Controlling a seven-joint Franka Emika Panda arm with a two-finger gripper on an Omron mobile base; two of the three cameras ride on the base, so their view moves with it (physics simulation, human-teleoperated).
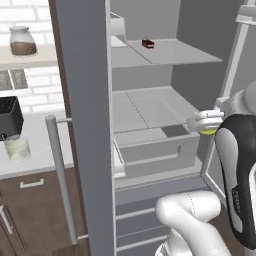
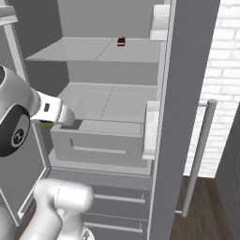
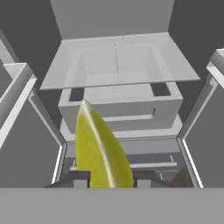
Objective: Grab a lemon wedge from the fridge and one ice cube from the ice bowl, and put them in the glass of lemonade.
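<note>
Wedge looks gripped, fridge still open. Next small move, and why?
Probably draw the hand back out of the fridge and start swinging toward the glass of lemonade on the counter. The gripper is shut on the lemon wedge in front of the open drawer, so the pick looks done; the glass stands outside, past the open door.

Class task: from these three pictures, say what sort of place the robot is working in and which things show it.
Most likely a home kitchen: an open fridge with shelves, a counter holding a glass of lemonade, and a brick-tiled wall.
</note>
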